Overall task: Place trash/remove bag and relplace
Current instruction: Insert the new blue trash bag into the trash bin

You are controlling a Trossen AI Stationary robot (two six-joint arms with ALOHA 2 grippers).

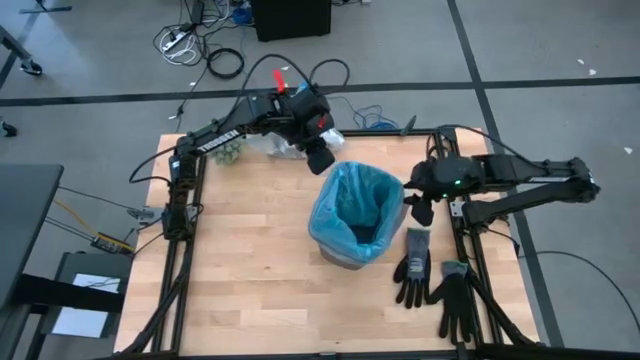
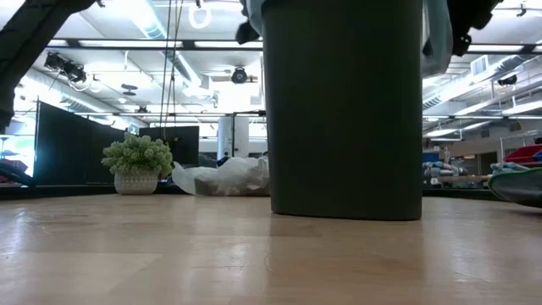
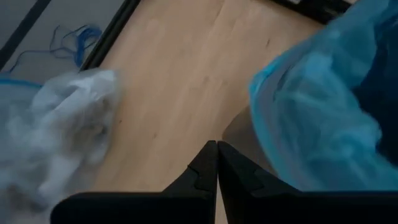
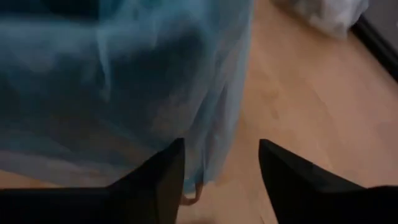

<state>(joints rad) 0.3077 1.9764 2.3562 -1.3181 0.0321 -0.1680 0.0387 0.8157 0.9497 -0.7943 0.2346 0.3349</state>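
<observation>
Both jaws clear of the bag (image 1: 275,143).

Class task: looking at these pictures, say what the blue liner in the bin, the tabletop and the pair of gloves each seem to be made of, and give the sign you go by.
Blue liner: thin plastic film, probably; it is see-through, crinkled and slightly glossy.
Tabletop: pale wood, likely joined strips; plank lines and grain show, finish matte.
Gloves: dark, seemingly knit fabric with a coating; the cuffs look lighter, but the weave is too small to confirm.
</observation>
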